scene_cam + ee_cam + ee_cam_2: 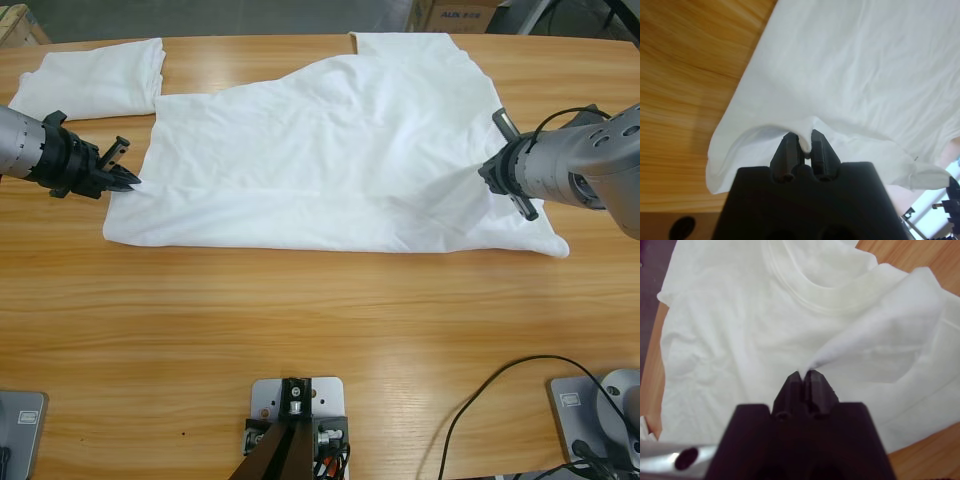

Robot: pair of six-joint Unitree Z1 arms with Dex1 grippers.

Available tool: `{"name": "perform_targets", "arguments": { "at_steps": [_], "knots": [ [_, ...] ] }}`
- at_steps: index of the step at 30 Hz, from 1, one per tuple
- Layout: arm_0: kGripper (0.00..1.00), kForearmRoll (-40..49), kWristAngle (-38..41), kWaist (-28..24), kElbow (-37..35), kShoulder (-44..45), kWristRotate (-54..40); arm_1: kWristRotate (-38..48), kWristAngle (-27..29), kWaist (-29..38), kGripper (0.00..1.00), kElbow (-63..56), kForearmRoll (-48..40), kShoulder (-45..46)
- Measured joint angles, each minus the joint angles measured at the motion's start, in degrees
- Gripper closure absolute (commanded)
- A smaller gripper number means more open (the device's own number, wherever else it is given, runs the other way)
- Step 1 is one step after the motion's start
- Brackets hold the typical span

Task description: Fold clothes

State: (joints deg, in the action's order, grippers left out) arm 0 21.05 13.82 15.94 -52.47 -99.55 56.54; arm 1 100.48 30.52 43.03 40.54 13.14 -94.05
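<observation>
A long wooden table [320, 330] fills the high view, with a strip of grey floor and a cardboard box [455, 14] beyond its far edge. A large white T-shirt [330, 160] lies spread across the middle of the table; a second, folded white shirt [95, 80] sits at the far left corner, just beside it. The left gripper [128, 182] meets the big shirt's left hem, the right gripper [492, 165] its right side. Only the wrist views show the grips: the left gripper [805, 145] has its jaws pinched on a raised fold of the hem, and the right gripper [804, 376] is clamped on a drawn-up peak of cloth near the collar [815, 295]
</observation>
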Motion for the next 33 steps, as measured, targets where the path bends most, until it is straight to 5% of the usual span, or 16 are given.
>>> {"name": "perform_targets", "arguments": {
  "at_steps": [1, 2, 4, 14, 17, 22, 27, 31, 33],
  "knots": [
    [0.092, -0.12, -0.08, 0.02, -0.23, -0.4, -0.64, 0.0, 0.0, 0.0, 0.482, 0.0, 0.0, 0.0],
    [0.073, -0.2, -0.19, 0.02, -0.58, -0.9, -1.68, 0.0, 0.0, 0.0, 0.199, 0.0, -0.02, 0.0],
    [0.073, -0.38, -0.44, 0.02, -1.64, -1.83, -3.98, -0.26, -0.46, 0.0, 0.013, 0.0, -0.04, 0.0],
    [0.082, 3.32, -3.43, 0.02, -5.52, 1.23, -16.03, -11.01, -0.19, 0.0, 0.002, 0.08, 7.38, 7.77],
    [0.084, 4.88, -3.5, 2.77, -5.56, 3.73, -19.22, -21.31, -0.95, 0.04, 0.0, 0.12, 12.82, 14.25],
    [0.085, 8.64, -3.49, 14.21, -5.86, 5.83, -31.51, -50.3, -14.79, 0.14, 0.018, -1.65, 14.89, 29.25],
    [0.087, 12.17, -3.69, 17.84, -5.87, 5.76, -39.3, -57.11, -22.89, -5.01, 0.023, -5.47, 9.74, 32.43],
    [0.082, 14.45, -6.23, 19.75, -5.94, 5.71, -40.7, -55.08, -30.25, -14.19, 0.39, -8.91, 1.78, 26.33],
    [0.082, 15.14, -7.51, 21.27, -5.96, 5.71, -40.75, -53.8, -32.62, -17.1, 0.4, -10.61, -3.66, 21.67]
  ]
}}
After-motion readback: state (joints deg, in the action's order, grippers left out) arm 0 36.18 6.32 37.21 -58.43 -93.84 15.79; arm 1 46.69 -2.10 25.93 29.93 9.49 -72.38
